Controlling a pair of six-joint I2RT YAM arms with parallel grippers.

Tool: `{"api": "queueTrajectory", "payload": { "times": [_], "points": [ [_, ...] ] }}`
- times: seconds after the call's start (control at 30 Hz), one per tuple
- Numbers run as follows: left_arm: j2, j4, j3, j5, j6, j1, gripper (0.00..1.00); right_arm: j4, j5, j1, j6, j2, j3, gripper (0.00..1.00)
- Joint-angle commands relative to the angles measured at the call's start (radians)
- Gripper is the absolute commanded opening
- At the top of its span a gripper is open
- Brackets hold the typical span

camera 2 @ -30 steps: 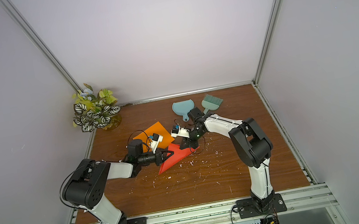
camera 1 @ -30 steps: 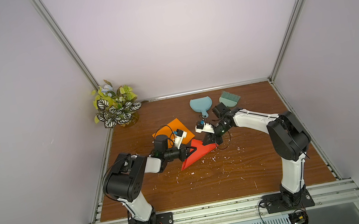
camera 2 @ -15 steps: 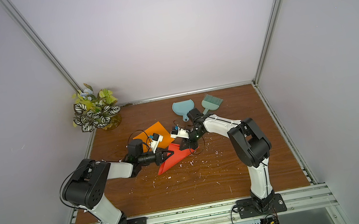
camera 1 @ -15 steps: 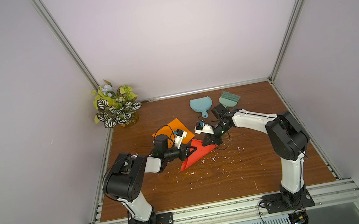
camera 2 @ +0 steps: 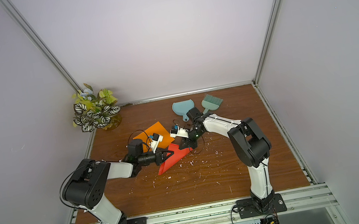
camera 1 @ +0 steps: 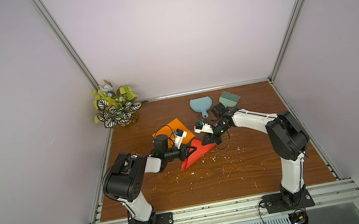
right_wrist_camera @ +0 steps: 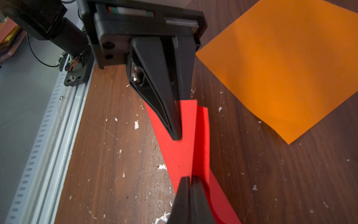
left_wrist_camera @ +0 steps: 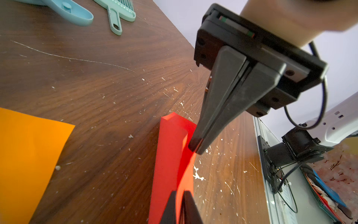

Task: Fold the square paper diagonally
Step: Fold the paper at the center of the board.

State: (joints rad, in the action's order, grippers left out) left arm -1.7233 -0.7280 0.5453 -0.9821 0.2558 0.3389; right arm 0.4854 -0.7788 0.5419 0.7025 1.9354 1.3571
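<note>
Red paper: lay on the table, half folded, its upper edge raised between your two arms. Left gripper and right gripper were each pinched shut on that edge. Nothing had shifted over the last second, so the crease was likely still unpressed. No brands, labels or writing were readable.

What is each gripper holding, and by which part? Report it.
The left gripper and right gripper are both shut on the red paper, each pinching its lifted free edge, close together.
</note>
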Motion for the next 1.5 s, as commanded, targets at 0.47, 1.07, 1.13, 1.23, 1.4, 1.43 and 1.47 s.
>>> {"api": "queueTrajectory", "payload": {
  "times": [0.47,1.07,1.13,1.23,1.4,1.43,1.47],
  "points": [
    [0.000,0.030,0.025,0.015,-0.027,0.006,0.11,-0.017,-0.003,0.000,-0.026,0.002,-0.001,0.00],
    [0.001,0.048,0.030,0.024,-0.035,0.006,0.11,-0.027,0.004,-0.004,-0.029,0.008,-0.024,0.00],
    [0.002,0.048,0.030,0.024,-0.035,0.006,0.11,-0.027,0.001,-0.003,-0.030,0.008,-0.024,0.00],
    [0.001,0.050,0.030,0.024,-0.036,0.006,0.11,-0.030,0.001,-0.004,-0.033,0.010,-0.024,0.00],
    [0.001,0.052,0.031,0.025,-0.037,0.006,0.11,-0.030,-0.002,-0.003,-0.032,0.008,-0.023,0.00],
    [-0.001,0.052,0.031,0.025,-0.036,0.006,0.10,-0.029,-0.003,-0.003,-0.031,0.008,-0.023,0.00],
    [0.000,0.052,0.033,0.024,-0.036,0.006,0.10,-0.030,-0.005,-0.004,-0.031,0.008,-0.023,0.00]
  ]
}}
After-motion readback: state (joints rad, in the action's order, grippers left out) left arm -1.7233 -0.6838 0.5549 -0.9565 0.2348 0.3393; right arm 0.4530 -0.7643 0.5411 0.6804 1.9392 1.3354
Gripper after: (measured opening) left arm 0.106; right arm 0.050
